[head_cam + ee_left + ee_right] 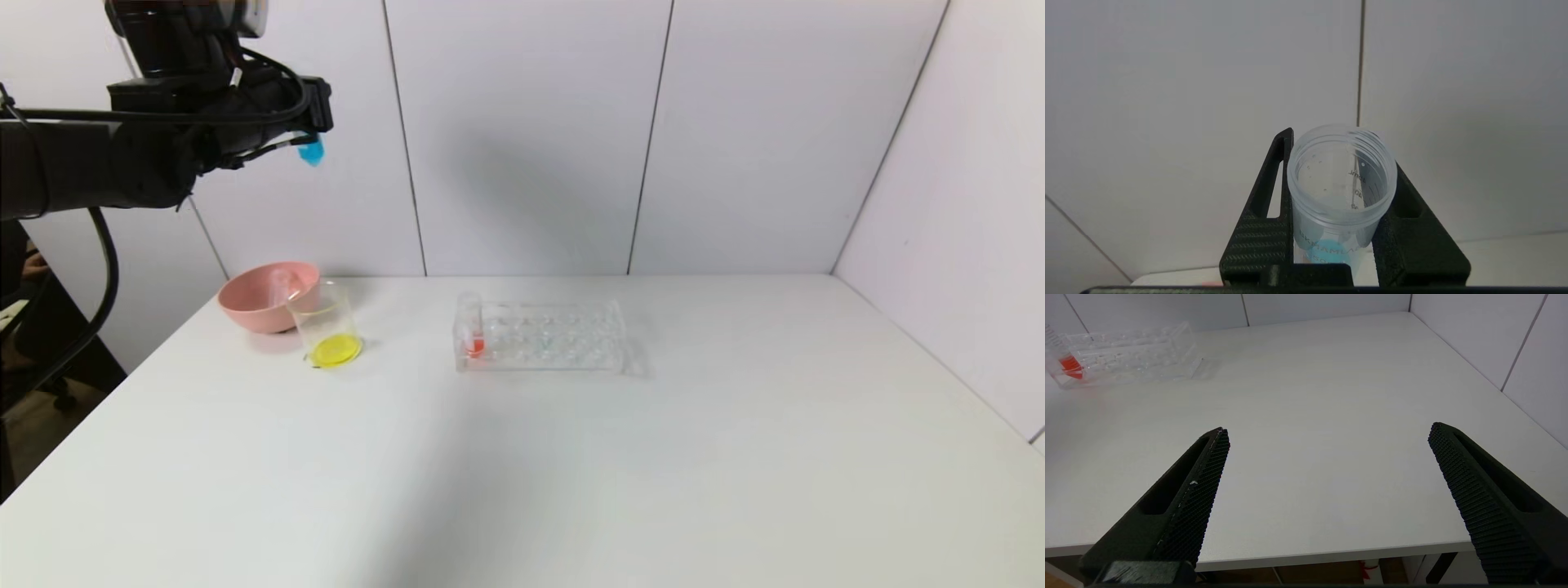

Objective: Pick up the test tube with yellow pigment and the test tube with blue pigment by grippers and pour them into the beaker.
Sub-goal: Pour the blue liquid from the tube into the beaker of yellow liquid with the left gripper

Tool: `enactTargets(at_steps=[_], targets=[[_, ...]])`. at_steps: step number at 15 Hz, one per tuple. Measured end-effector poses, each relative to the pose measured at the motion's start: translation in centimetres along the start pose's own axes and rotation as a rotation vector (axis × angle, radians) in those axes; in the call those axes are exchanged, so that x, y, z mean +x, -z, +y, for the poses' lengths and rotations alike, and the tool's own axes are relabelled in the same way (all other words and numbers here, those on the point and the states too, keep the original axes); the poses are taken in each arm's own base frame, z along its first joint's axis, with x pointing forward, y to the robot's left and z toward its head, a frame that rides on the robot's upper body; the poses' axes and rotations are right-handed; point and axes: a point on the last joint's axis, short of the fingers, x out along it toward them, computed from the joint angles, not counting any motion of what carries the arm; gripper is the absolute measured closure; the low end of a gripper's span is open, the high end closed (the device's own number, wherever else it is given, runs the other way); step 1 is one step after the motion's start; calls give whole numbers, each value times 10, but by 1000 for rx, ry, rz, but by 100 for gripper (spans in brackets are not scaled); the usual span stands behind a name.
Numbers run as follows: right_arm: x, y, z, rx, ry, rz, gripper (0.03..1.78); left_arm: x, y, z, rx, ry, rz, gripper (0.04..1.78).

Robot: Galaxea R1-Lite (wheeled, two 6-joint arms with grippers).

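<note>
In the head view the left gripper (306, 122) sits in the upper left of the frame, mostly lost against its own black arm and cables; only the blue tip of the test tube with blue pigment (311, 152) pokes out beneath it, well above the counter (571, 457). The left wrist view shows the grip plainly: the jaws are closed on that tube (1341, 183), whose open mouth faces the camera, with the blue liquid showing low in the tube between the fingers (1261, 241). Printed markings on the tube wall are too small to read.

The beaker (326, 327) stands at the left of the counter with yellow liquid in its bottom, just in front of and touching or nearly touching a pink bowl (265, 296). A faint clear shape lies in the bowl; I cannot tell what it is. The clear tube rack (540, 336) sits near the centre, a red-tipped tube (474, 343) at its left end.

The right gripper (1327, 437) is out of the head view; its wrist view shows the jaws spread wide with nothing between them, over the near edge of the counter, the rack in the upper left.
</note>
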Motion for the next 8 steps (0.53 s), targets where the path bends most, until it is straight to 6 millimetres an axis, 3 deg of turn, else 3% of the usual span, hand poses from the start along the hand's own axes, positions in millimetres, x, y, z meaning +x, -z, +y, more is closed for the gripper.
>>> enactTargets(at_steps=[8], targets=[[0, 0, 0, 0, 0, 0, 4, -27, 37, 111, 164, 19, 210, 129]])
